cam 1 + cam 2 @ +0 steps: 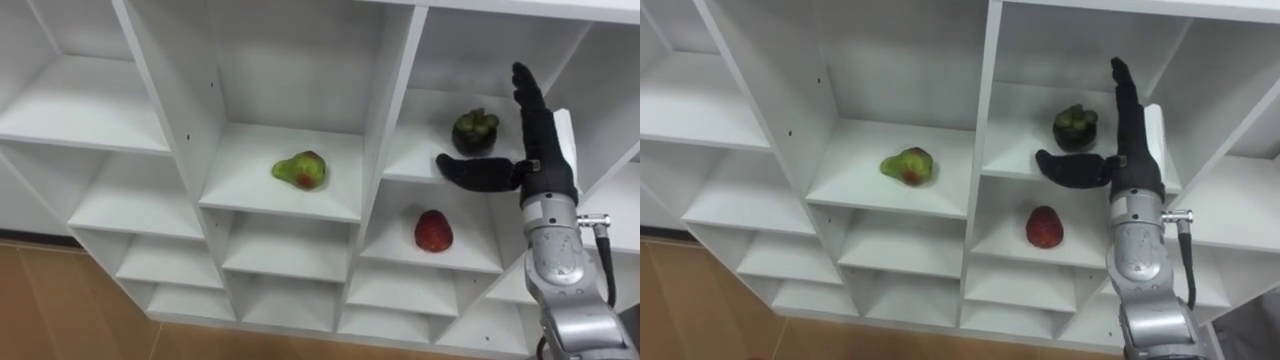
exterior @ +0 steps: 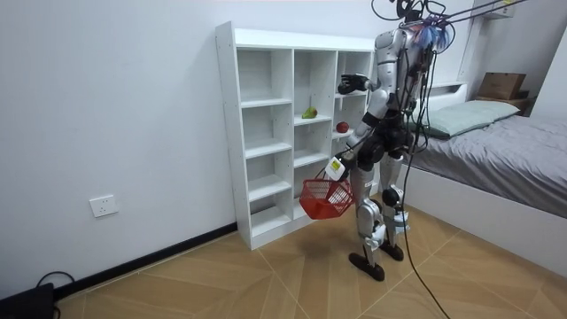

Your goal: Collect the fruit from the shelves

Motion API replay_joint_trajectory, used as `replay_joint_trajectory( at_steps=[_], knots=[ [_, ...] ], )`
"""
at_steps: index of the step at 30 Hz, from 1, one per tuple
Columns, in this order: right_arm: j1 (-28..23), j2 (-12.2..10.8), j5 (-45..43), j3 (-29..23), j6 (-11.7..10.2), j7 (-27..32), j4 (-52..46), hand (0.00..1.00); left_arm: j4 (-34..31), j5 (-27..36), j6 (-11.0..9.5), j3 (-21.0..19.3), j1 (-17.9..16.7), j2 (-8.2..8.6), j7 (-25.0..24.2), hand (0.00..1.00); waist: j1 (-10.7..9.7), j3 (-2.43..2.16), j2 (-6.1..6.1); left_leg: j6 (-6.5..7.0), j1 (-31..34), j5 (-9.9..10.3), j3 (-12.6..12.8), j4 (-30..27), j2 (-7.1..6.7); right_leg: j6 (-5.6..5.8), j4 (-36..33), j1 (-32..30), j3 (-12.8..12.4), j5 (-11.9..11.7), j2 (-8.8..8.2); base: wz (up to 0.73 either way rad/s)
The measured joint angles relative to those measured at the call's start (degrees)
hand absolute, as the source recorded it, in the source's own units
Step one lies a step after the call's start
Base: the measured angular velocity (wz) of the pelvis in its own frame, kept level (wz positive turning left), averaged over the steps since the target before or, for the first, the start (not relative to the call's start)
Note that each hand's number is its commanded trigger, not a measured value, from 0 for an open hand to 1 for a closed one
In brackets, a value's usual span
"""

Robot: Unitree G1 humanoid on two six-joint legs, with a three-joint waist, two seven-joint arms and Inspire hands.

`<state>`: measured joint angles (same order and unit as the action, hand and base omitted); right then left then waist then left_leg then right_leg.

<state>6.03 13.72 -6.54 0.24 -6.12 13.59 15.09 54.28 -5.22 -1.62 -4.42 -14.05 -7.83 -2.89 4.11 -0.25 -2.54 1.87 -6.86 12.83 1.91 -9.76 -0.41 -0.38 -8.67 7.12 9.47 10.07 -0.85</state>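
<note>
My right hand [image 1: 541,150] is raised at the upper right of the frame, in front of the white closet [image 1: 391,120]. The fingers stand straight up and the thumb sticks out to the left, so the hand is spread wide and holds nothing. The mangosteen [image 1: 476,132] sits on the shelf just left of my fingers and just above my thumb. I judge that the hand is near it but not touching.

The other fruits are lower and further left. A red fruit [image 1: 433,231], perhaps a strawberry, lies in the compartment directly below. A green-and-red pear [image 1: 301,170] lies in the middle column, near the centre of the frame.

In the room view a red basket [image 2: 326,198] hangs low at my left hand [image 2: 337,166], in front of my legs. I cannot tell how that hand grips it.

The mangosteen looks like the one to take now. To do it well I should:
- reach deeper into the compartment, so the palm comes in beside the fruit rather than in front of it;
- keep the thumb under its near side and clear of the shelf edge;
- close evenly round the body, not on the leafy cap, because a round fruit will likely roll back if nudged;
- draw it straight out, clear of the upright divider, before lowering it towards the basket.
</note>
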Motion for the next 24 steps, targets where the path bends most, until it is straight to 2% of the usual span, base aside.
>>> replay_joint_trajectory(
  at_steps=[2,12,20,24],
  knots=[
    [0.0,0.0,0.0,0.0,0.8,-0.1,0.7,0.00,0.0,0.0,0.4,0.0,0.0,-0.01,0.0,1.00,0.0,0.03,0.03,0.03,0.0,-0.1,0.0,0.0,0.00,0.00,0.0,0.1,0.0,0.0,-0.04,0.00],
    [0.5,0.0,0.8,-1.6,0.8,-2.1,2.4,0.00,-0.4,0.0,1.4,0.0,0.0,0.06,0.3,1.00,0.4,0.37,0.57,0.04,0.3,-0.2,-0.3,0.2,-0.13,-0.02,-0.1,-0.3,0.1,0.0,0.01,0.00],
    [0.8,0.1,2.0,-1.6,0.8,-3.2,2.5,0.00,-0.2,0.0,1.5,0.0,0.2,0.06,0.2,1.00,0.3,0.22,0.28,0.05,0.2,-0.2,-0.3,0.2,-0.20,-0.02,-0.1,-0.3,0.1,0.0,-0.03,0.00],
    [0.8,0.6,2.0,-1.5,0.7,-4.0,2.9,0.00,-0.2,0.0,1.5,0.0,0.2,-0.10,0.2,1.00,0.6,0.42,-0.06,0.04,0.2,-0.2,-0.3,0.1,-0.19,-0.02,-0.1,-0.2,0.1,0.0,-0.04,0.00]
  ],
)
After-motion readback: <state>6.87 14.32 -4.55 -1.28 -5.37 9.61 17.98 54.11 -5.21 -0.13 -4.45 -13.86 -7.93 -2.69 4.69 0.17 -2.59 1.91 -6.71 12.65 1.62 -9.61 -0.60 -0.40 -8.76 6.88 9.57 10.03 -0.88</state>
